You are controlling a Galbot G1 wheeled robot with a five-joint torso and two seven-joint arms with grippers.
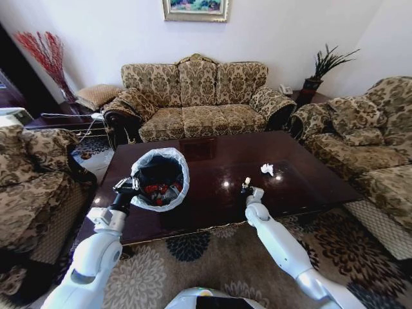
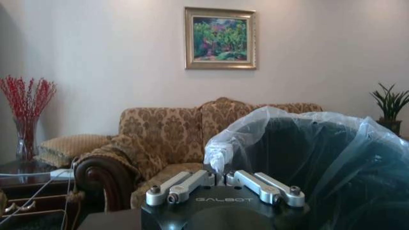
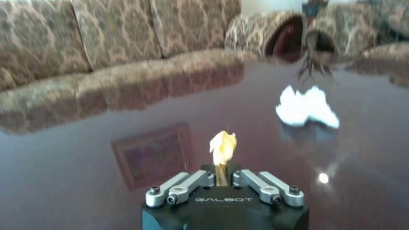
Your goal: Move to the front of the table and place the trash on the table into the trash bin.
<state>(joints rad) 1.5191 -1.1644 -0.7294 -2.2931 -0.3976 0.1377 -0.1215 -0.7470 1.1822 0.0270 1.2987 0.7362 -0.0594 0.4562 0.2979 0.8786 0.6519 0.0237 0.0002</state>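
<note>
The right gripper [image 1: 245, 187] sits near the middle of the head view, low over the table [image 1: 302, 187], its fingers pinched together on a small yellow scrap [image 1: 246, 181]; the right wrist view shows what the head view barely resolves, a crinkled, pale yellow bit of paper [image 3: 223, 144] standing up out of the narrow gap between the metal fingers [image 3: 187, 184]. A crumpled white paper wad [image 1: 267, 169] lies on the tabletop just up and right of that gripper, apart from it; in the right wrist view the wad [image 3: 307, 108] is a ragged white lump mirrored in the glossy dark brown wood [image 3: 76, 172]. The left gripper [image 1: 127, 188], left of centre in the head view, is clamped on the rim of the trash bin [image 1: 159, 178], which is held tipped so its mouth faces the camera, above the table's left part. The head view shows red litter inside the round black bin; the left wrist view shows instead the thin, wrinkled, see-through liner bag [image 2: 268, 129] bunched at the gripper's fingers [image 2: 182, 184] and the dark bin wall [image 2: 332, 163] beside them. Behind the table stands a patterned sofa [image 1: 196, 96].
</note>
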